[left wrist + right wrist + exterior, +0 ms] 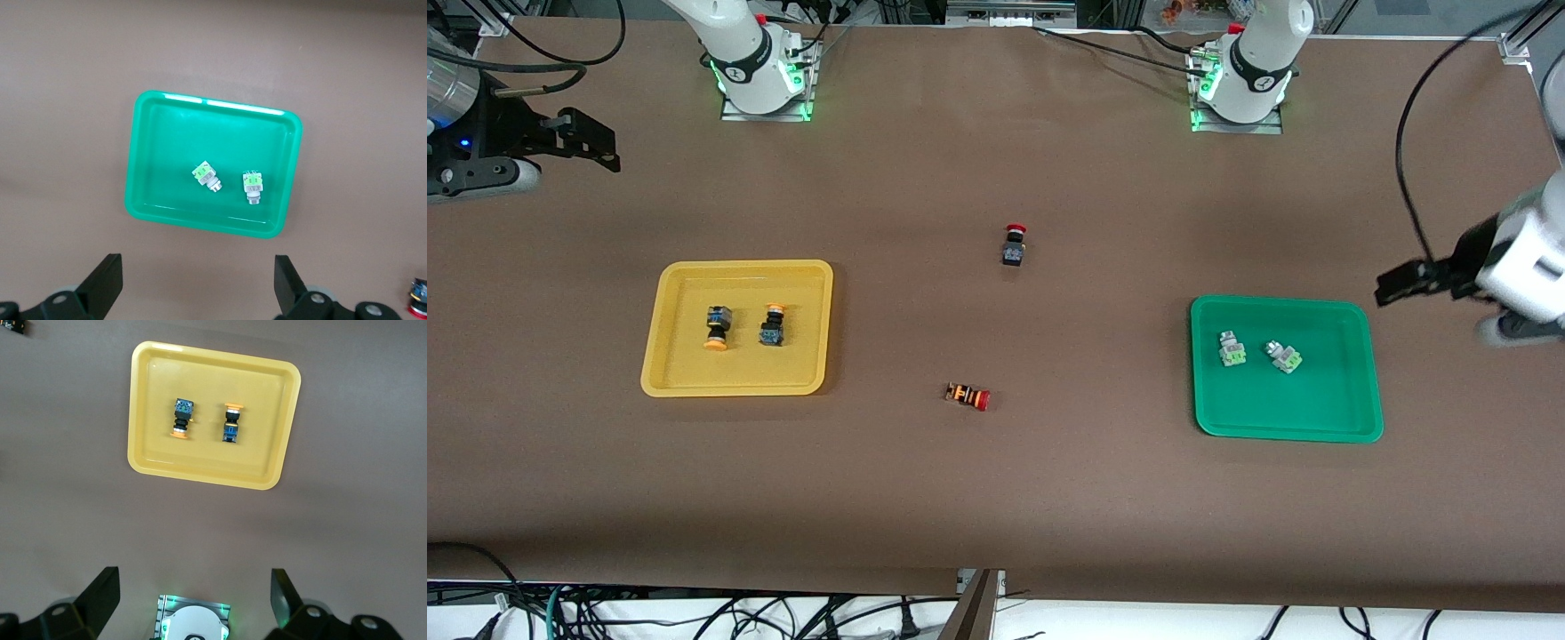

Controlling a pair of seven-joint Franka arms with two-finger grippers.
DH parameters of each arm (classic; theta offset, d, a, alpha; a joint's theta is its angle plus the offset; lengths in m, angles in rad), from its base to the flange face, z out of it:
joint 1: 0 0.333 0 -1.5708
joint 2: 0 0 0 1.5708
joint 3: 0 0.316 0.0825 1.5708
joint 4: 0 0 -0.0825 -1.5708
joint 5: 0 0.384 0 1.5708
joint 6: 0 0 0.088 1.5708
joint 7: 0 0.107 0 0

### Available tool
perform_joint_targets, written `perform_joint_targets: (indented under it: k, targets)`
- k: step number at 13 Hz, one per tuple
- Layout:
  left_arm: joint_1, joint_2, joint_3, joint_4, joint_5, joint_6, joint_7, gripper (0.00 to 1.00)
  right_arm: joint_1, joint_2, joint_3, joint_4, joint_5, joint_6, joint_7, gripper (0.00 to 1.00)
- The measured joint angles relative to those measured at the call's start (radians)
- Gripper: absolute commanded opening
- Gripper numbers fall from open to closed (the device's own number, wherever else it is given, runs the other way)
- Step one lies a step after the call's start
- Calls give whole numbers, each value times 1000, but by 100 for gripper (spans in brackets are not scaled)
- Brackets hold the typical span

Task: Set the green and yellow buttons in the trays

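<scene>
Front view showed both trays loaded. Yellow tray (660, 356) lay toward the right arm's end of the table, two yellow-capped buttons (717, 326) (772, 324) side by side in it, apart from each other. Green tray (1352, 418) lay toward the left arm's end, two green buttons (1232, 348) (1284, 356) resting inside, close but not touching. Between the trays, on bare table, lay a red-capped black switch (1013, 244); nearer the camera lay an orange-striped red-capped switch (968, 396), probably on its side. Left gripper (198, 285) hung spread wide and empty above the table beside the green tray. Right gripper (193, 599) was likewise spread, empty, waiting at the right arm's end.
</scene>
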Motion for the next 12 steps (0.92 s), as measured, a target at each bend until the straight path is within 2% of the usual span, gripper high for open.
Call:
perform_joint_targets:
  k: [3,5,7,12]
  targets:
    - [-96,-168,82,-169,-3,62,28,100,-5,3,-1,0,-2,0,0,100]
    - [-124,-213,119,-261,-3,106,39,100,-6,3,-1,0,-2,0,0,100]
    - [-127,-216,129,-287,-3,117,43,100,-6,4,-1,0,-2,0,0,100]
    - [-130,-215,129,-285,-3,98,44,100,-7,5,-1,0,-2,0,0,100]
